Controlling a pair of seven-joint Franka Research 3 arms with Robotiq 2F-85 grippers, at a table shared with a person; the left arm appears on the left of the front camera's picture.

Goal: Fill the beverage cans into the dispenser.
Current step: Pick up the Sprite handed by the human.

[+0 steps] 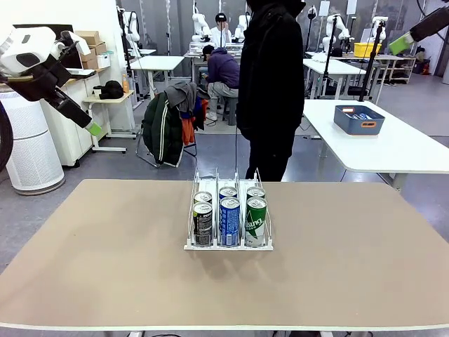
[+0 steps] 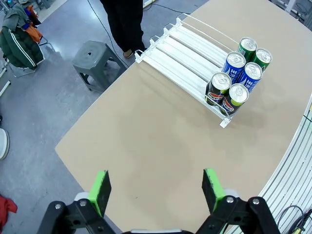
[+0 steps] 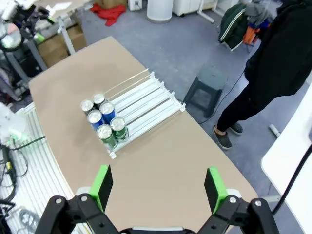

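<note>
The white wire dispenser stands at the middle of the tan table. Several beverage cans fill its near end, two deep in each lane: a dark can, a blue can and a green can in front. My left gripper hangs high at the far left, off the table. My right gripper is high at the upper right. In the left wrist view the left gripper is open and empty above the table's corner, far from the dispenser and cans. The right gripper is likewise open well away from the dispenser and cans.
A person in black stands at the table's far edge behind the dispenser. A grey stool sits on the floor beside that edge. A blue bin rests on a white table at the back right.
</note>
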